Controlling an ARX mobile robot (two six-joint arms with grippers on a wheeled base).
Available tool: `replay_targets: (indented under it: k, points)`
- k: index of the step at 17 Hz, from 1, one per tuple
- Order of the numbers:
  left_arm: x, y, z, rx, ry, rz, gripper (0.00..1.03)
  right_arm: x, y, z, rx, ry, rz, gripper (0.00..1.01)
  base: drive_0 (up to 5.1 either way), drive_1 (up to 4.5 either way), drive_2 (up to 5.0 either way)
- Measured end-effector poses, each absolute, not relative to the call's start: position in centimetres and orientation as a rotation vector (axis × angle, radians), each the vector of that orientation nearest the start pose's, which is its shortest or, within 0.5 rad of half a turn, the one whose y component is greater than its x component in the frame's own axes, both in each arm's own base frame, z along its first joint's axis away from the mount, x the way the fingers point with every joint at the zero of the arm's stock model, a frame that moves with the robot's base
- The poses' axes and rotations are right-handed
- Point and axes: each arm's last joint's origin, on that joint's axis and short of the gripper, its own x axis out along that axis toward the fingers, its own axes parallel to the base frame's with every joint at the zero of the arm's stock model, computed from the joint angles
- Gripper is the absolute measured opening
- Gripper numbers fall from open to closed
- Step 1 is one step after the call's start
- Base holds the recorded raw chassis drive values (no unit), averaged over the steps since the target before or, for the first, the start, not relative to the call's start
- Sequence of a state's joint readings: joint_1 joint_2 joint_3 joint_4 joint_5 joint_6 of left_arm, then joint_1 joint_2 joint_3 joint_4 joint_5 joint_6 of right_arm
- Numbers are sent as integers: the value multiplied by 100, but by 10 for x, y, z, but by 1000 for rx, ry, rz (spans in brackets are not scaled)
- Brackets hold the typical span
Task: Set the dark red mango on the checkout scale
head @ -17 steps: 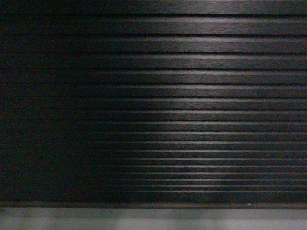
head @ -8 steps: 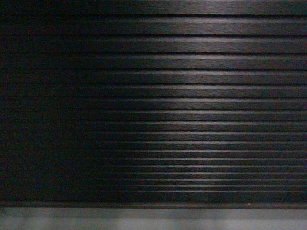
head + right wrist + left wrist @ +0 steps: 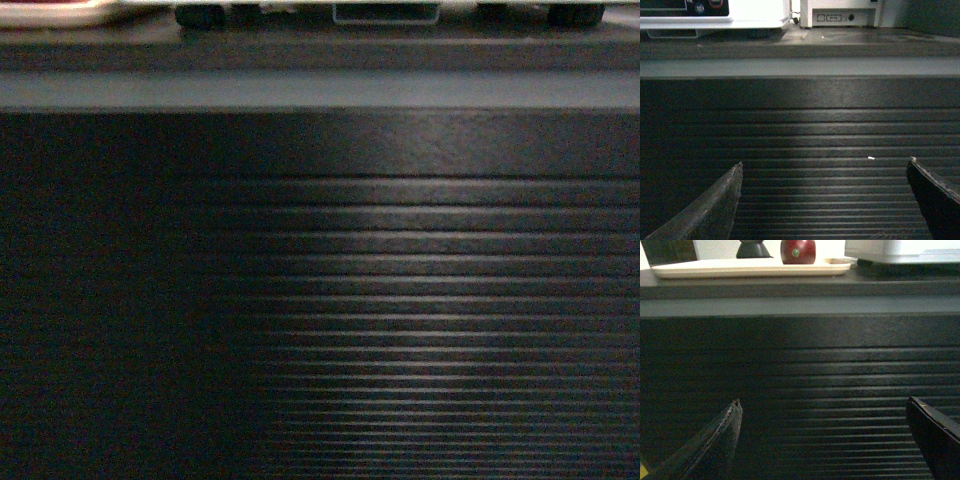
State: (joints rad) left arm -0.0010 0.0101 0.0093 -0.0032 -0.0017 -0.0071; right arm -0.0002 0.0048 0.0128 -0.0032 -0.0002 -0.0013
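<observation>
— Since both arms hang low before the checkout (image 3: 400,260), what do you have in reach?
— Nothing yet. Your left gripper (image 3: 822,415) and right gripper (image 3: 822,175) gape wide, empty. The mango (image 3: 798,251) sits up on the tray (image 3: 750,268), left of the scale (image 3: 905,251), so you must raise your left arm.

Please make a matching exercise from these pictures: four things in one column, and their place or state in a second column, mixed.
Things:
1. dark red mango
2. scale
3. left pincer
4. checkout

Places or states:
A. open, holding nothing
B. on the beige tray
C. ribbed dark front
D. white, on the counter top

Pairs: 1-B, 2-D, 3-A, 4-C
</observation>
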Motion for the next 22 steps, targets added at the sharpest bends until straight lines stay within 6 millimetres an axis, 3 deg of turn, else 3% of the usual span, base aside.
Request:
replay_targets:
  k: [22]
  points:
    - [98,0,166,0,-3,0,98,97,0,168,-1,-13,0,98,0,0,0]
